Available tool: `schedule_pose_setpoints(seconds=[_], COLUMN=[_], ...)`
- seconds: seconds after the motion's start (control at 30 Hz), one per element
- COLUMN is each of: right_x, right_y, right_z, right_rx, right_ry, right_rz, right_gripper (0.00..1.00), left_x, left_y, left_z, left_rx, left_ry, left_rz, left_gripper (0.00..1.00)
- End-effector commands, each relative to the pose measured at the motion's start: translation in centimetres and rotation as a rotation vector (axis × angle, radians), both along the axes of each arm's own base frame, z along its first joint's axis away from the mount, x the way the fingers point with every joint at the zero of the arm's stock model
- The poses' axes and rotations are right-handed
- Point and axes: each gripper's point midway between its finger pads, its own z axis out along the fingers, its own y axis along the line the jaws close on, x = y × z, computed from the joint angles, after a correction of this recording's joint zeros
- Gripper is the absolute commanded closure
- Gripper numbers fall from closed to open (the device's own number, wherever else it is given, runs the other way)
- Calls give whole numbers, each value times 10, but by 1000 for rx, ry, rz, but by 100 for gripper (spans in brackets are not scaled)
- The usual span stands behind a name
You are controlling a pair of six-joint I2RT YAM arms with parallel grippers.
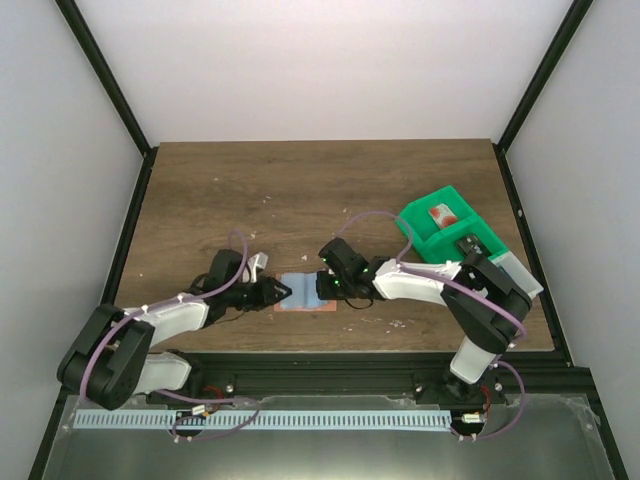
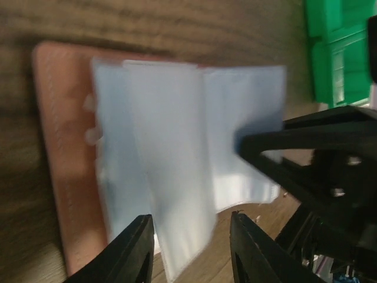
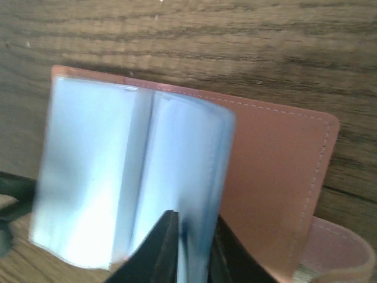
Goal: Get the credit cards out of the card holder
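at the left, the left tool (image 1: 281, 293) is being held low over the bench (image 1: 300, 190), with its tip at the left edge of the card holder (image 1: 305, 292). in the left wrist view its fingers (image 2: 134, 250) are being held apart, and one pale blue plastic leaf is lying between them. whether that leaf is being touched cannot be told, since the view is blurred. the card holder is lying opened on the bench between the two tools, tan-pink cover down and blue leaves up. anything inside the leaves is being hidden by their cloudy plastic. from the right, the right tool (image 1: 322, 284) is being opened slightly around a blue leaf, which is lying loose between its fingers (image 3: 166, 247). a strap at the cover's corner is being cut off by the right wrist frame. at the far right, a red and white card (image 1: 440, 213) is lying in the far compartment of a green tray (image 1: 415, 222). its print is too small to be read.
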Motion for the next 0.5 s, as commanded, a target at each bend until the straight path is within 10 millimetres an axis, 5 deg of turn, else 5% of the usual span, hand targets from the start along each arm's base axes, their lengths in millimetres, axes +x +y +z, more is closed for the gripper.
schedule_pose_setpoints(seconds=[0.0, 0.13, 0.23, 0.3, 0.47], right_x=[2, 6, 8, 8, 4], right_y=[-8, -27, -51, -61, -72], right_z=[12, 21, 18, 26, 78], right_rx=[-36, -56, -106, -119, -29], right_ry=[-46, -109, -115, -148, -256], right_rz=[-11, -47, -83, -88, -100], right_gripper=[77, 58, 54, 53, 41], left_x=[13, 18, 23, 30, 42], left_y=[0, 2, 6, 12, 21], left_z=[23, 36, 46, 56, 98], left_rx=[16, 25, 51, 89, 142], left_ry=[-65, -91, -123, -164, -290], left_rz=[19, 30, 48, 72, 96], left_gripper=[59, 49, 44, 32, 4])
